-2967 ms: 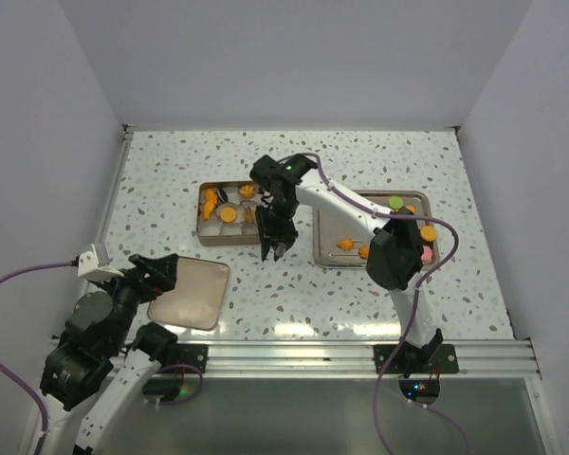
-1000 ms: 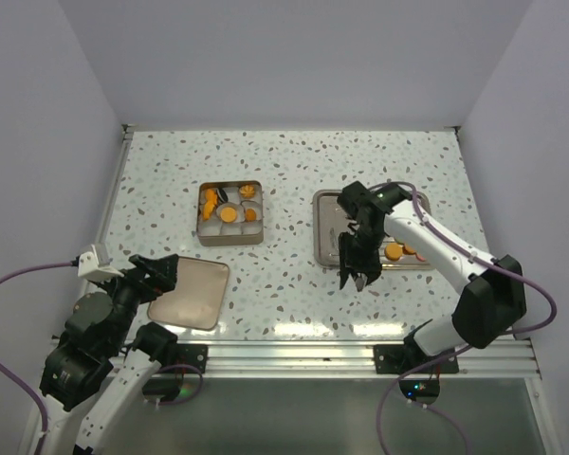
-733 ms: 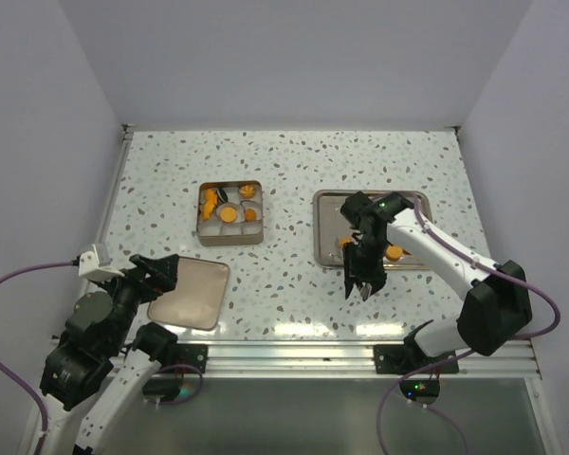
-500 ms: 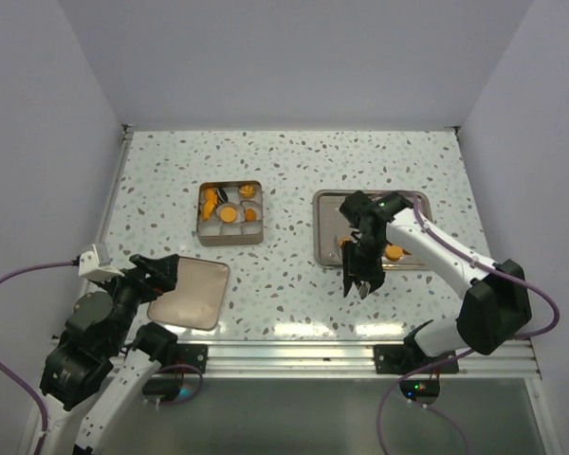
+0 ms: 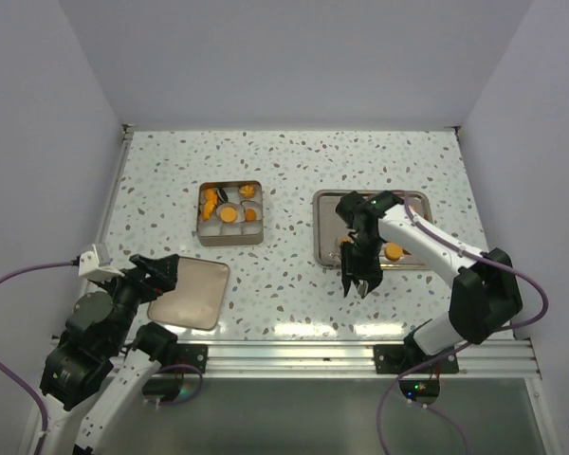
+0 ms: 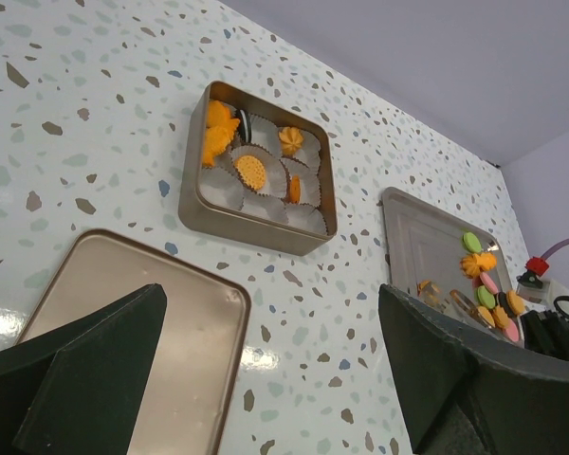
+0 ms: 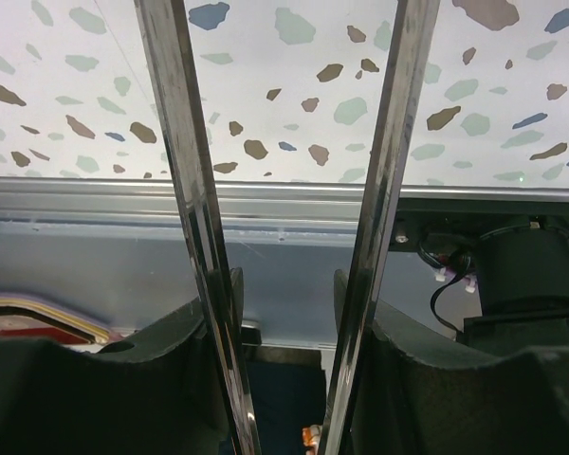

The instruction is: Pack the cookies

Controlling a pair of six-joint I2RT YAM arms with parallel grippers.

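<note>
1. The right gripper point(image 5: 357, 284) hung spread and empty at the tray's point(image 5: 321, 227) near edge.
2. The left gripper point(image 6: 266, 379) stood spread over the lid point(image 6: 123, 322).
3. Cookies point(image 5: 394, 251) lay on the tray, others in the tin point(image 5: 202, 235).

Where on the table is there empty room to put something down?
Bare speckled table lies between the square gold tin and the flat silver tray, and along the far wall. Crowded: the tin's far and middle paper cups, and the tray's near edge by the right hand.
</note>
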